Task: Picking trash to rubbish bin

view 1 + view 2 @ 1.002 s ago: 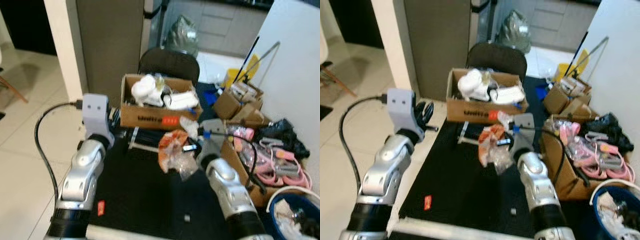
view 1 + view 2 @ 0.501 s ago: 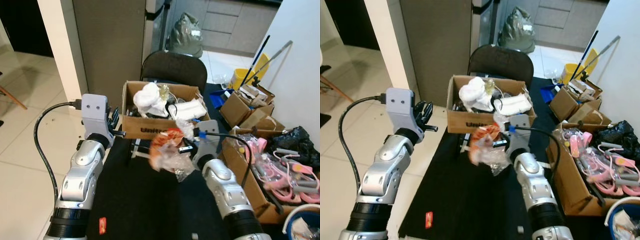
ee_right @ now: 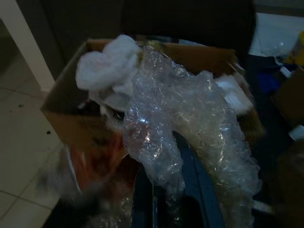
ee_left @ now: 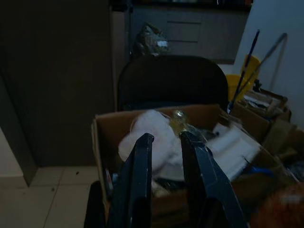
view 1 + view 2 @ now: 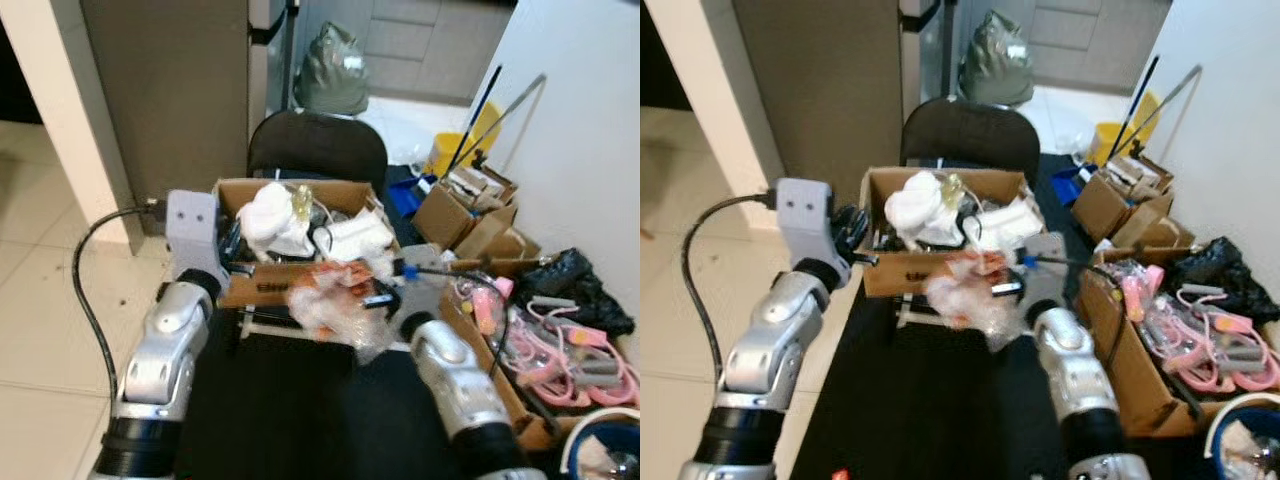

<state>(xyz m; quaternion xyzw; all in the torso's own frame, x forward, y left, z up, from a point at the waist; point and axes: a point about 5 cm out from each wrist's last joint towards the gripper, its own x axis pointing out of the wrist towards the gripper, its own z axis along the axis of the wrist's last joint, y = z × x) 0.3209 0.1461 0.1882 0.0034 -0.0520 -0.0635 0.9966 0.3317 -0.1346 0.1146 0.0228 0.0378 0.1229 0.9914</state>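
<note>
A bundle of crumpled clear plastic and orange wrapper (image 5: 335, 300) hangs over the black mat (image 5: 290, 400), held by my right gripper (image 5: 385, 300), which is shut on it. It sits right in front of an open cardboard box (image 5: 262, 286) stuffed with white rubbish. In the right wrist view the clear plastic (image 3: 180, 123) drapes over the fingers, with the box behind it. My left gripper (image 5: 232, 245) is raised at the box's left end; its fingers (image 4: 140, 166) stand slightly apart and hold nothing. The blue rubbish bin (image 5: 600, 455) peeks in at the lower right.
A black chair (image 5: 315, 150) stands behind the box, with a grey-green rubbish bag (image 5: 330, 75) farther back. Small cardboard boxes (image 5: 465, 210), a yellow bucket (image 5: 455, 155) and a box of pink items (image 5: 570, 345) crowd the right wall. White tiles (image 5: 40, 300) lie to the left.
The whole view has shifted, so the camera moved. My right gripper has carried the bundle forward, from beside the box's right corner to its front wall.
</note>
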